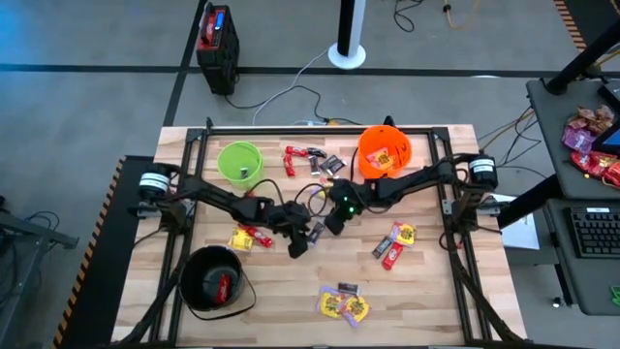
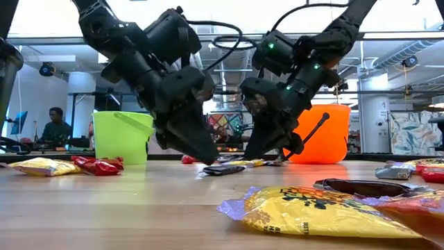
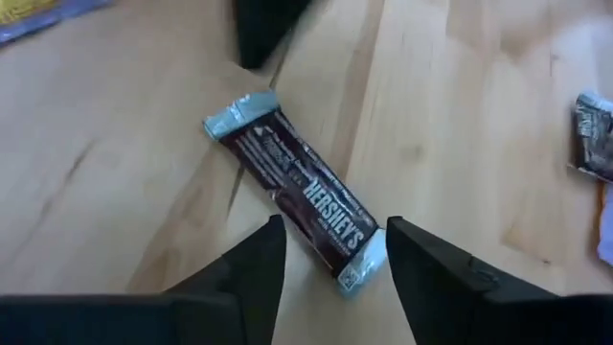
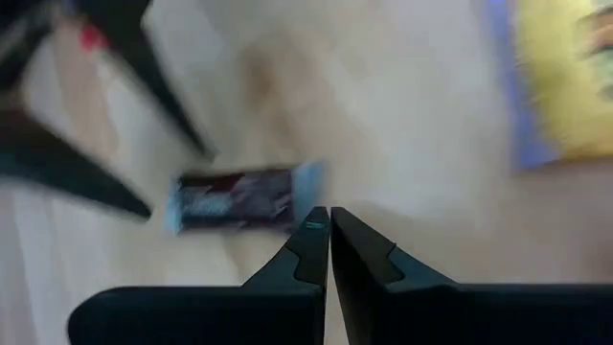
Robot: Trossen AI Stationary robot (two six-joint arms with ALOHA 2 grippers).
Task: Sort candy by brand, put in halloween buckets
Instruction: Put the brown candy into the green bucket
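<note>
A dark Hershey's bar [image 3: 297,196] with silver ends lies flat on the wooden table [image 1: 291,301], near its middle [image 1: 316,231]. My left gripper [image 3: 335,230] is open, slanting down, one finger on either side of the bar's near end. My right gripper [image 4: 329,216] is shut and empty, just off the bar's [image 4: 239,201] other end. In the low view my left gripper [image 2: 208,158] and my right gripper [image 2: 253,154] point toward each other over the bar [image 2: 223,169]. Green [image 1: 239,162], orange [image 1: 385,152] and black [image 1: 213,279] buckets stand around them. My left gripper's open fingers [image 3: 407,254] stand at the two sides of the bar's silver end [image 3: 359,268], slanting down from the table's left and lying across the bar. Whether a finger touches the wrapper I cannot tell. The bar lies flat on the table.
Red and dark candies [image 1: 308,159] lie between the green and orange buckets. Yellow and red ones [image 1: 244,237] sit by my left arm, more at the right [image 1: 395,242] and near the front edge [image 1: 344,305]. A red candy [image 1: 223,284] is in the black bucket.
</note>
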